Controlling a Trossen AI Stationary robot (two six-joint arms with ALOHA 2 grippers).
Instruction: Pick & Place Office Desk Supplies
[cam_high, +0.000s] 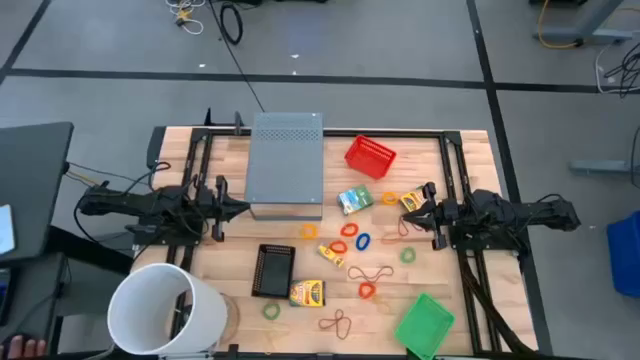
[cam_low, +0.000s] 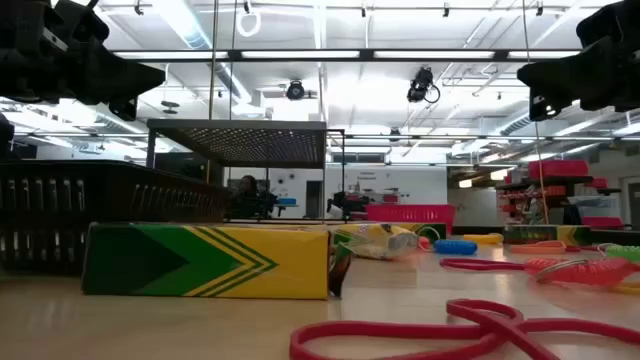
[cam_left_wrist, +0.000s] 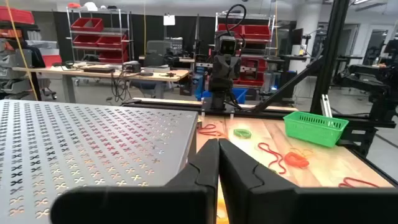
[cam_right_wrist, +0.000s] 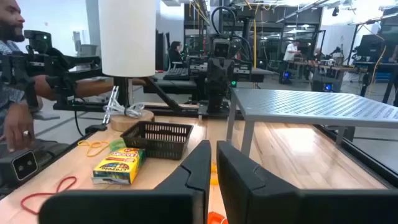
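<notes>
Several crayon boxes, most yellow-and-green, lie flat on the wooden table: a blue, white and green one (cam_high: 355, 200) by the stand, one (cam_high: 410, 201) under my right gripper's tips, a small one (cam_high: 332, 255) mid-table, and one (cam_high: 308, 293) near the front, which fills the low view (cam_low: 205, 260). Rubber-band loops lie scattered between them: orange (cam_high: 309, 231), red (cam_high: 350, 230), blue (cam_high: 363, 241), green (cam_high: 407, 255), brown (cam_high: 370, 272). My left gripper (cam_high: 243, 208) hangs shut above the table's left side, beside the stand. My right gripper (cam_high: 414, 207) hangs shut above the right side, fingers (cam_right_wrist: 199, 163) nearly together with nothing between them.
A grey perforated stand (cam_high: 287, 165) stands at the far middle. A red basket (cam_high: 370, 157) sits far right, a green basket (cam_high: 424, 323) near right, and a black basket (cam_high: 273, 270) near middle. A white bucket (cam_high: 165, 310) stands at the near left corner. A person stands beyond the table (cam_right_wrist: 9, 37).
</notes>
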